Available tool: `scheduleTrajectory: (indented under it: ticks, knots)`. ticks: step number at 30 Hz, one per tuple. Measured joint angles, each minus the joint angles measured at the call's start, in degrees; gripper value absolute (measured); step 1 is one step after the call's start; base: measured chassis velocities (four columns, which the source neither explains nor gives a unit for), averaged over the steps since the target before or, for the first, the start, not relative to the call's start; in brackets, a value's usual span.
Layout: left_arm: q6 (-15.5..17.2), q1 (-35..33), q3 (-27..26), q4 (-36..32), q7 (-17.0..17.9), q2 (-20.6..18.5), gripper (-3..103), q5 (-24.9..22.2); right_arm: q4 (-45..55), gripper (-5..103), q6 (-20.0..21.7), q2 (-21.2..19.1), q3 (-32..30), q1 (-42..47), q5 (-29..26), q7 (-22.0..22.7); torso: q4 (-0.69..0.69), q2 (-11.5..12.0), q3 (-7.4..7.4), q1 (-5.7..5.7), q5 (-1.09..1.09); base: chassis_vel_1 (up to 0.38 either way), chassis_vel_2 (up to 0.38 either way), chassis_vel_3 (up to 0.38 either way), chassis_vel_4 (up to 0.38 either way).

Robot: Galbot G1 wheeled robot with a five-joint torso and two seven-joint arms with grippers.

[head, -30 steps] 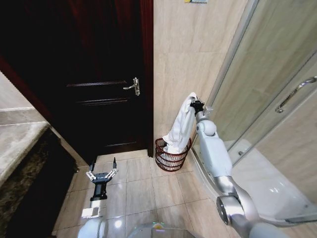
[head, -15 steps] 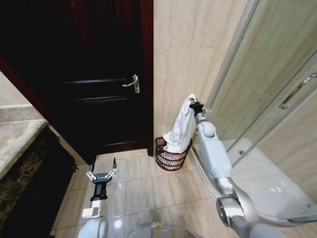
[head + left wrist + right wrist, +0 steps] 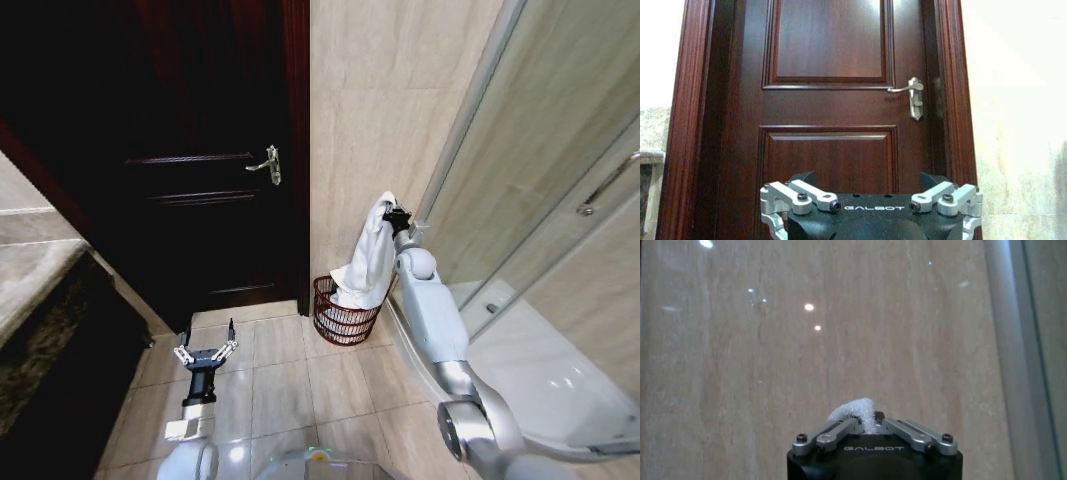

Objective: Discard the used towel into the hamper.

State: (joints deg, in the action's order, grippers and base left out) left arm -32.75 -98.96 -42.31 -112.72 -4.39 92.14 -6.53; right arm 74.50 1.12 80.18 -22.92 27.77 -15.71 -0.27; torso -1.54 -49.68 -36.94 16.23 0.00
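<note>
I see the hamper (image 3: 343,312) hemmed in by the tiled wall (image 3: 375,130) behind, the dark door (image 3: 200,180) on its left and the shower enclosure (image 3: 540,200) on its right; open floor (image 3: 285,370) lies in front, and the towel (image 3: 370,255) hangs over its mouth.

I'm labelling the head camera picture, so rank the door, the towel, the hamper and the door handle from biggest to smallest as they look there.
1. door
2. towel, hanging from the right gripper into the hamper
3. hamper, partly hidden by the towel, so these two are close
4. door handle
</note>
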Motion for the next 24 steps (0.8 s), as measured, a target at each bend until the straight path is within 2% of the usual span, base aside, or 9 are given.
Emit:
scheduleTrajectory:
  ticks: [6, 24]
  knots:
    - [0.0, 0.0, 0.0, 0.0, -0.1, 0.0, 100, -0.2, 5.3, 2, 1.9, -0.5, 0.1, 4.2, 0.7, 1.2, 0.00, 1.3, 0.72, -0.57, -0.01, -0.026, 0.038, 0.029, -0.026]
    - [-0.4, -0.1, 0.1, 0.2, -0.6, 0.0, 100, -0.4, 6.8, 2, 1.9, -0.7, -0.9, 6.8, 1.0, 1.0, -0.01, 5.6, 3.11, -2.49, -0.01, 0.000, 0.000, 0.000, 0.000]
